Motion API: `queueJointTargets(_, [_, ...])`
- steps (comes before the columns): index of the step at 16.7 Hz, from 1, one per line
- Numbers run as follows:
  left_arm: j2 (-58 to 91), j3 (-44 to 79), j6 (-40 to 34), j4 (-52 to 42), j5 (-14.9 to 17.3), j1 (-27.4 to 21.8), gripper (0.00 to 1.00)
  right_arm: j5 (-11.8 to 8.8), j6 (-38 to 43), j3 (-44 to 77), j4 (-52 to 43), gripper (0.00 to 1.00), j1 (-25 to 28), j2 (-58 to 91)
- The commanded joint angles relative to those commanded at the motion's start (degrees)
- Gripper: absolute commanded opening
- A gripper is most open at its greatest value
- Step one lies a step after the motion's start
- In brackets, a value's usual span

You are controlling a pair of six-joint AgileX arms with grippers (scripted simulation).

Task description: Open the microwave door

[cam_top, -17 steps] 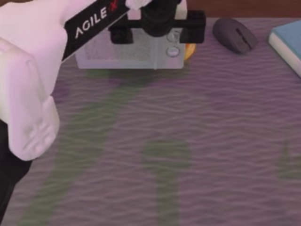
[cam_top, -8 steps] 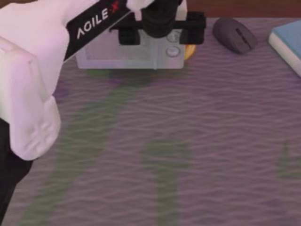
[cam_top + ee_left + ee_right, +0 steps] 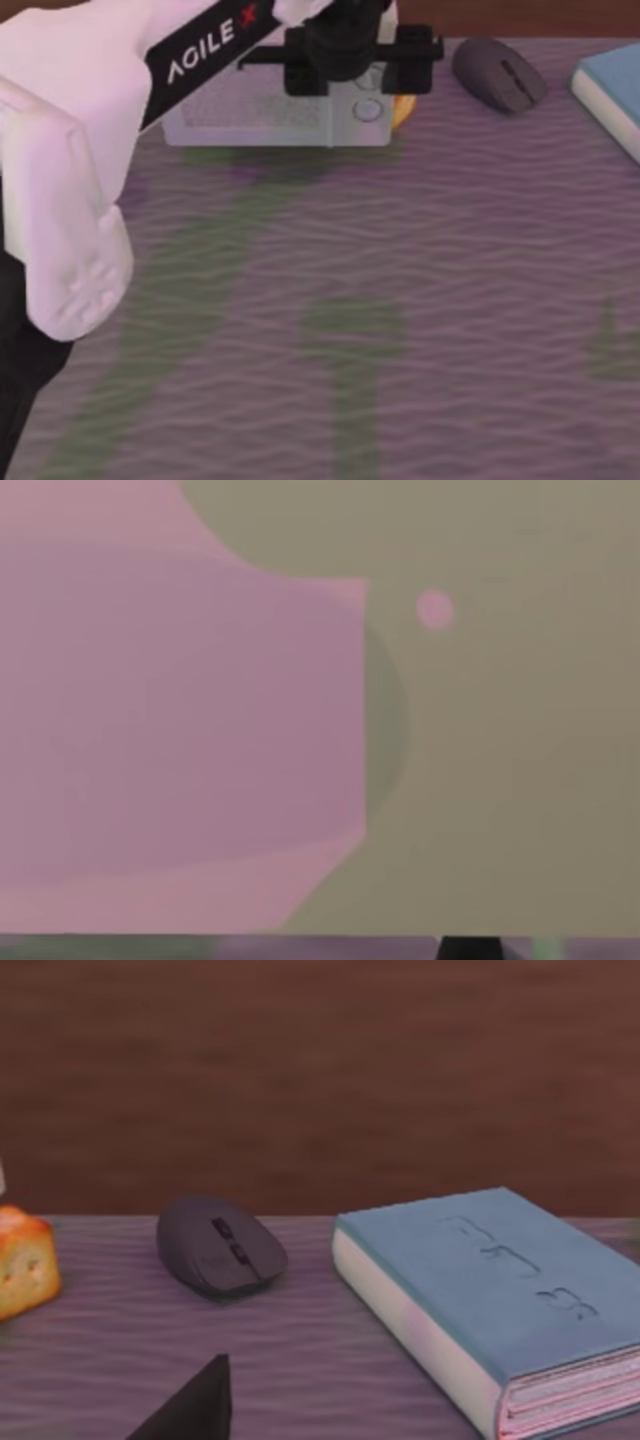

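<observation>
The pale microwave (image 3: 270,125) stands at the table's far edge, left of centre. Its door (image 3: 245,112) with the speckled mesh window lies flush with the front, the slim handle (image 3: 330,125) at its right edge beside two round knobs (image 3: 368,108). My left gripper (image 3: 355,62) hangs over the microwave's top front, above the handle and knobs, its two black finger blocks apart. In the left wrist view a flat pink and olive surface fills the picture at close range, with one dark fingertip (image 3: 470,948) at the edge. My right arm is parked outside the top view; one dark fingertip (image 3: 190,1410) shows.
A dark computer mouse (image 3: 498,73) (image 3: 220,1245) lies right of the microwave. A blue book (image 3: 612,95) (image 3: 480,1290) sits at the far right edge. An orange, bread-like lump (image 3: 402,108) (image 3: 25,1260) rests against the microwave's right side. A brown wall runs behind the table.
The left gripper's left finger block has slid rightward along its bar, narrowing the gap, and the gripper has edged slightly farther over the microwave. The door has not moved.
</observation>
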Motion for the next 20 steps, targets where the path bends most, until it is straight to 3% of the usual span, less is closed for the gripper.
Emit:
queueJointTargets(7, [0.0, 0.0, 0.0, 0.0, 0.0, 0.0, 0.0, 0.0, 0.0, 0.0, 0.0, 1.0, 0.0, 0.0])
queueJointTargets(8, [-0.44, -1.44, -0.49, 0.32, 1.26, -1.92, 0.0, 0.0, 0.0, 0.0, 0.0, 1.0, 0.0, 0.0])
queueJointTargets(20, [-7.7, -13.2, -1.79, 4.96, -0.9, -1.83, 0.0, 0.0, 0.0, 0.0, 0.0, 1.0, 0.0, 0.0])
